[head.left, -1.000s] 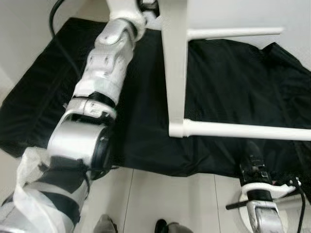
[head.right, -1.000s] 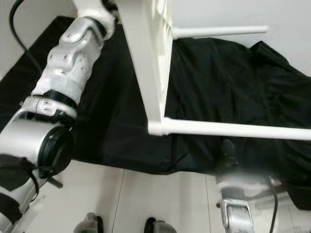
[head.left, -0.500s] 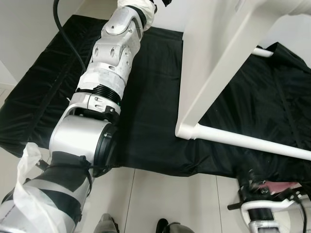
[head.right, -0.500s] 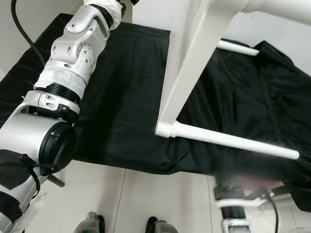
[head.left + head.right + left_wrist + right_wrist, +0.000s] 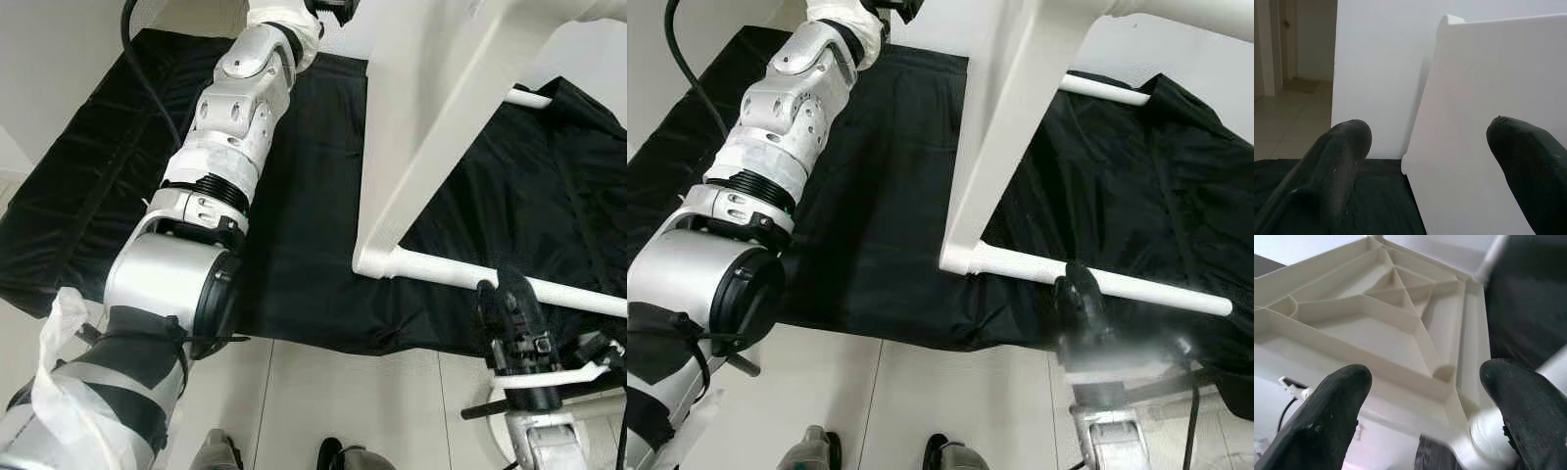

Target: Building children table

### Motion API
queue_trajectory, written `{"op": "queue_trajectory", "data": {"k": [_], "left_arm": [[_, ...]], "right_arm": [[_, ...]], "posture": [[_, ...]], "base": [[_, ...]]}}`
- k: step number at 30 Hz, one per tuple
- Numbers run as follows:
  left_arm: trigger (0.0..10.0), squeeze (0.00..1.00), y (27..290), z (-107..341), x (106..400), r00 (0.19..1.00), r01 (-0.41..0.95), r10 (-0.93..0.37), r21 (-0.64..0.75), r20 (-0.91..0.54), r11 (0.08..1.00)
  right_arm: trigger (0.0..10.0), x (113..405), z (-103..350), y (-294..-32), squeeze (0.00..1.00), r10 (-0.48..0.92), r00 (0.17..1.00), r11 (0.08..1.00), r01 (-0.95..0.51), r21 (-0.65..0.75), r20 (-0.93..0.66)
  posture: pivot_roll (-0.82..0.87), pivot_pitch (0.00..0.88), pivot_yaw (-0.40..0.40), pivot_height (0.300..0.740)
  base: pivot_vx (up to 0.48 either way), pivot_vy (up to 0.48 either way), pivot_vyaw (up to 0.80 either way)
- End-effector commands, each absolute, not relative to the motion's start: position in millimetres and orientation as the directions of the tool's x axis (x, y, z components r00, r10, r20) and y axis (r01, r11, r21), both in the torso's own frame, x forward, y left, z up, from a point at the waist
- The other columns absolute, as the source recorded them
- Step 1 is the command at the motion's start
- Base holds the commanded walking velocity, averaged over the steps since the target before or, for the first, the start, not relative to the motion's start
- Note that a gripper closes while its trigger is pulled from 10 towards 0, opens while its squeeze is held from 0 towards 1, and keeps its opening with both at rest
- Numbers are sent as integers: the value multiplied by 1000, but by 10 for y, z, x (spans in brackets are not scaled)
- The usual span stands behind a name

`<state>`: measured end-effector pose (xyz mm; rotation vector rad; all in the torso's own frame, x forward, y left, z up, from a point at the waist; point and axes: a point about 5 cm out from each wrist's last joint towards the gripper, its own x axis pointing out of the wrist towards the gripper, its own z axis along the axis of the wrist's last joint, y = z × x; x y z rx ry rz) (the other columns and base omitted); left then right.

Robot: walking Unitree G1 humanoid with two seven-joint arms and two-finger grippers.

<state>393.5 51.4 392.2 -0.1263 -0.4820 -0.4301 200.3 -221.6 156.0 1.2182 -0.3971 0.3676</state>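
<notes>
The white children's table [image 5: 431, 127] is tilting over the black cloth [image 5: 304, 196] in the upper centre of the frame, 1 of its round legs [image 5: 470, 277] running along the lower right. The right gripper [image 5: 514, 313], fingers spread, is hovering over that leg, nearer to it than the left gripper [image 5: 1430, 147], also spread at the tabletop's edge. The right wrist view is revealing the ribbed underside [image 5: 1391, 308]; the head views are not.
</notes>
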Motion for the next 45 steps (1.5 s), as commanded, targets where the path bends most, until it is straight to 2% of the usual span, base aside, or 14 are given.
{"op": "queue_trajectory", "data": {"k": [1, 5, 12, 17, 20, 25, 26, 27, 32, 37, 45], "left_arm": [[10000, 0, 494, 3846, 3897, 732, 529, -505, 87, 457, 844], [10000, 0, 590, 3757, 3905, 742, 517, -505, 105, 440, 850], [10000, 0, 1086, 3361, 3892, 799, 451, -473, 149, 372, 880], [10000, 0, 1213, 3263, 3870, 817, 424, -453, 160, 356, 891], [10000, 0, 1484, 3079, 3780, 847, 374, -412, 173, 337, 911], [10000, 0, 1548, 3032, 3741, 850, 365, -408, 184, 334, 912], [10000, 0, 1700, 2846, 3587, 852, 374, -422, 205, 309, 905], [10000, 0, 1741, 2775, 3523, 854, 380, -430, 211, 295, 900], [10000, 0, 1817, 2593, 3397, 864, 393, -435, 201, 253, 897], [10000, 0, 1913, 2344, 3238, 875, 415, -439, 150, 207, 897], [10000, 0, 1928, 2139, 3023, 847, 487, -502, 124, 175, 864]], "right_arm": [[10000, 2033, 1655, -2306, 0, 22, 876, 375, -455, 808, 483], [10000, 2105, 1750, -2328, 0, 13, 871, 408, -453, 793, 491], [10000, 2411, 1937, -2396, 0, -30, 889, 518, -376, 768, 456], [10000, 2496, 1958, -2400, 0, -43, 898, 557, -342, 756, 438], [10000, 2662, 2015, -2363, 0, -67, 910, 623, -281, 730, 408], [10000, 2700, 2031, -2350, 0, -74, 912, 644, -264, 718, 402], [10000, 2765, 2048, -2317, 0, -83, 923, 673, -227, 704, 377], [10000, 2779, 2052, -2305, 0, -80, 926, 680, -220, 699, 369], [10000, 2795, 2024, -2246, 0, -43, 938, 721, -209, 661, 343], [10000, 2801, 1947, -2148, 0, 16, 954, 806, -190, 561, 301], [10000, 2858, 1811, -2096, 0, 81, 964, 891, -183, 416, 252]], "posture": [[-2, 167, -51, 740], [-6, 164, -48, 740], [7, 160, -52, 740], [20, 158, -61, 740], [27, 159, -64, 740], [35, 160, -70, 740], [42, 160, -73, 740], [42, 160, -73, 740], [45, 161, -75, 740], [50, 162, -82, 740], [61, 164, -93, 740]], "base": [[0, 0, 0], [0, 0, 0], [0, 0, 0], [0, 0, 0], [0, 0, 0], [0, 0, 0], [0, 0, 0], [0, 0, 0], [0, 0, 0], [0, 0, 0], [0, 0, 0]]}}
